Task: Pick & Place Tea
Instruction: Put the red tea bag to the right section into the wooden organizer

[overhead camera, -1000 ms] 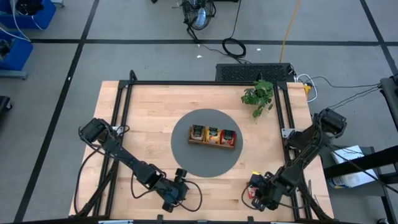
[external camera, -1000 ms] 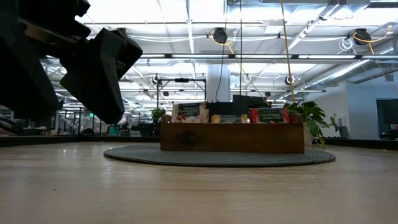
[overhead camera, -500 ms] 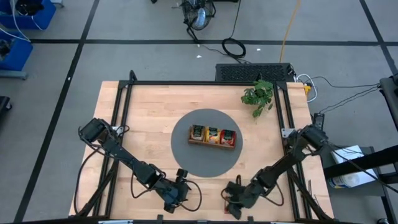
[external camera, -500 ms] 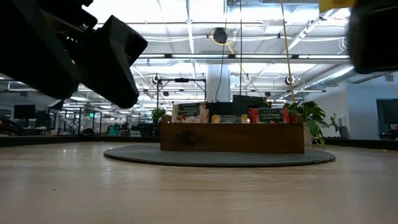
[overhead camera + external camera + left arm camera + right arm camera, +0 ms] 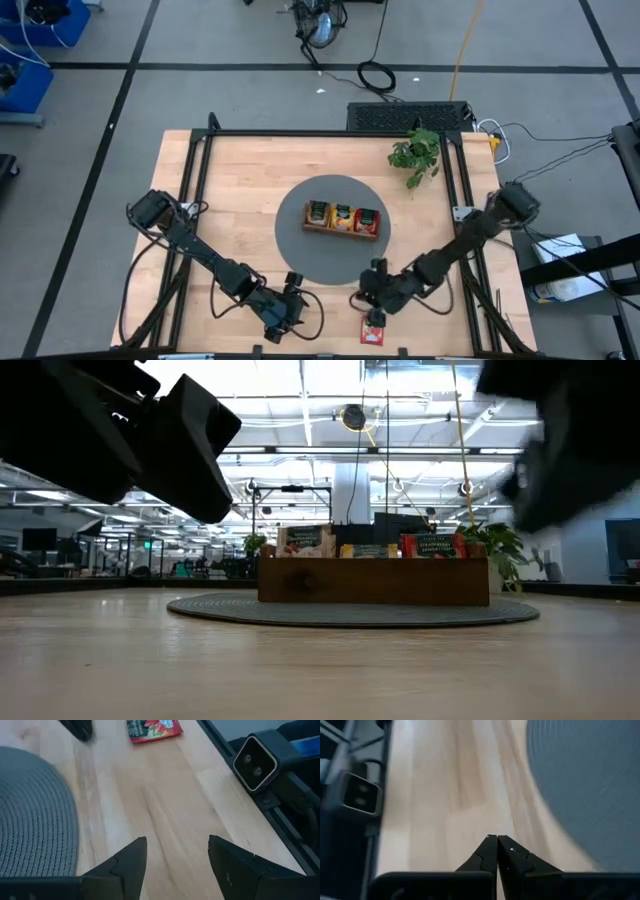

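One red tea sachet point(image 5: 372, 330) lies flat on the bare wood near the table's near edge, and it also shows in the left wrist view point(image 5: 152, 729). My right gripper point(image 5: 372, 308) is shut with nothing between its fingers point(image 5: 497, 842). Its tip point(image 5: 80, 727) hovers just on the far side of that sachet, apart from it. My left gripper point(image 5: 285, 312) waits open point(image 5: 177, 855) to the sachet's left. The wooden tray point(image 5: 342, 228) on the grey mat holds green-and-tan, orange and red sachets standing upright point(image 5: 372, 546).
The round grey mat point(image 5: 300, 245) fills the table's middle. A leafy plant point(image 5: 415, 152) stands at the far right. A black frame rail and a small camera block point(image 5: 257, 762) run along the near edge. Bare wood point(image 5: 165, 805) lies between my two grippers.
My right gripper has swept from the near right corner toward the table's left along the near edge, then drawn back a little toward the mat. It rolled and tipped on the way and stayed shut. The red sachet now lies farther left, uncovered.
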Tool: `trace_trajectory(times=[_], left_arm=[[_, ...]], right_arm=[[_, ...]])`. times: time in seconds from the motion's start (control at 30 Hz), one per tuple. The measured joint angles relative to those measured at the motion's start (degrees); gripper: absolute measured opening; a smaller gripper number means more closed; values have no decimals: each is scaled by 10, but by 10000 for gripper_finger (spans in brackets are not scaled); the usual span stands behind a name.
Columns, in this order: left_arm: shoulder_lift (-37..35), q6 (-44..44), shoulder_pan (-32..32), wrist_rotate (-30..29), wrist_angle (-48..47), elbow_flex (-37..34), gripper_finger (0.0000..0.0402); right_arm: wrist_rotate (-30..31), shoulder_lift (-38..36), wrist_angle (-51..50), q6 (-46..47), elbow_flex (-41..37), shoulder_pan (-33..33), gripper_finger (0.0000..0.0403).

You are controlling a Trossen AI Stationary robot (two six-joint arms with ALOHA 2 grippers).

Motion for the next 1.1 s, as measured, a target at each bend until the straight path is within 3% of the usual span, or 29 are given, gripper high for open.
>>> trace_trajectory(times=[0.17, 0.27, 0.53, 0.8, 1.1], left_arm=[[0, 4, 0, 0, 10, -8, 214], [0, 0, 2, 0, 11, -8, 214], [0, -5, 2, -21, 8, -8, 214], [0, -10, 2, -25, 12, -8, 214], [0, -1, 2, -26, 58, -8, 214]], right_arm=[[74, -56, -206, -52, 103, 33, 0], [8, -45, -256, -49, 161, 53, 0], [-107, 101, -262, 43, 204, 98, 0], [-85, 140, -259, 64, 187, 81, 0], [7, 142, -259, 44, 165, 23, 0]])
